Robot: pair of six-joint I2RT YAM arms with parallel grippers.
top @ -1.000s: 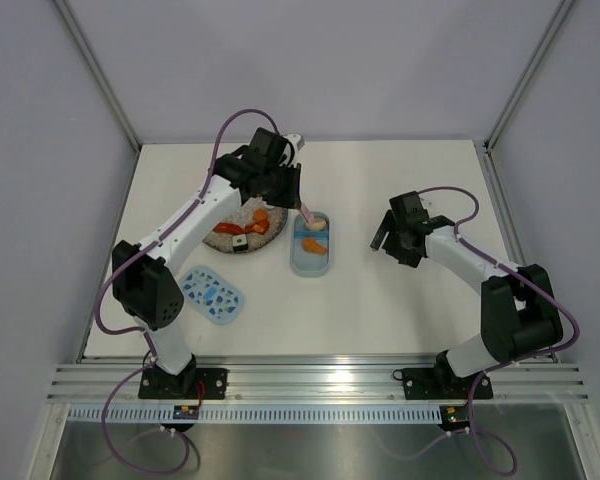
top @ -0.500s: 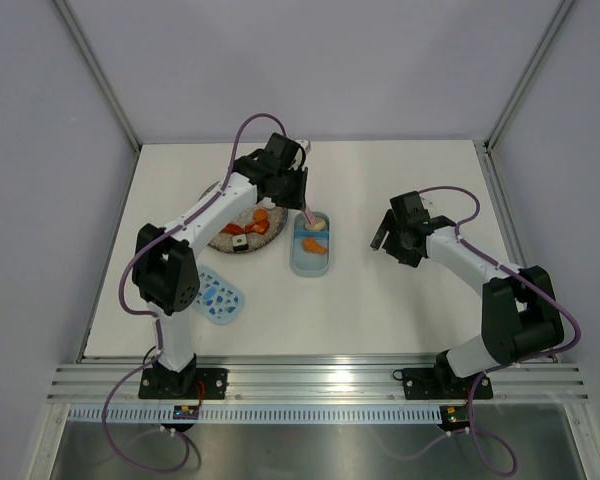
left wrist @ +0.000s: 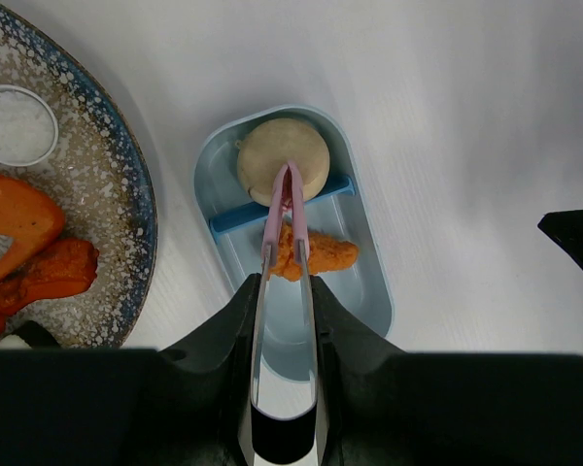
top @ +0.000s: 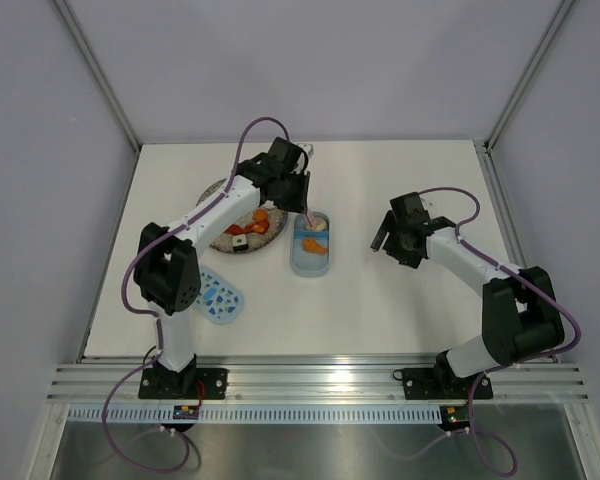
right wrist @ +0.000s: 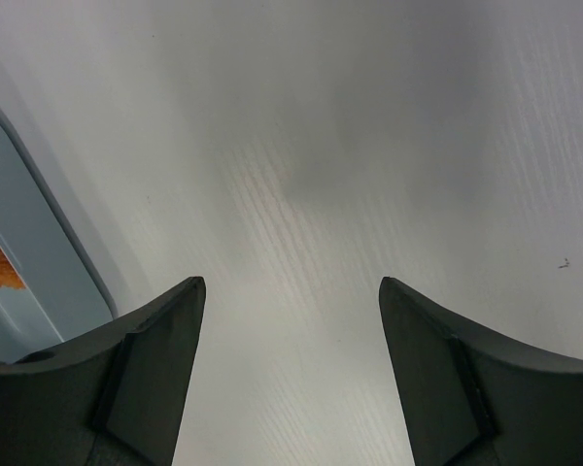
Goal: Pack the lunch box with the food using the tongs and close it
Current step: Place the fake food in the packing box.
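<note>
The lunch box (top: pixel 311 247) stands open right of the plate. A round cream piece of food (left wrist: pixel 284 160) fills its far compartment and an orange piece (left wrist: pixel 323 254) lies in the near one. My left gripper (left wrist: pixel 284 283) is shut on the tongs (left wrist: pixel 270 238). The tongs point down into the lunch box (left wrist: pixel 369 282), their tips nearly together over the round cream piece, with a speck of red between them. My right gripper (right wrist: pixel 291 286) hangs open over bare table to the right of the lunch box (right wrist: pixel 39 262). The flecked lid (top: pixel 212 294) lies near the left arm's base.
A grey speckled plate (left wrist: pixel 117 194) left of the box holds orange and red pieces (left wrist: pixel 19 218) and a small white cup (left wrist: pixel 17 124). In the top view my right gripper (top: pixel 392 236) sits about a hand's width from the box. Grey walls enclose the table.
The left arm's elbow has swung in towards the plate and its gripper has shifted slightly right. The tongs' tips stay over the lunch box. The right arm has not moved.
</note>
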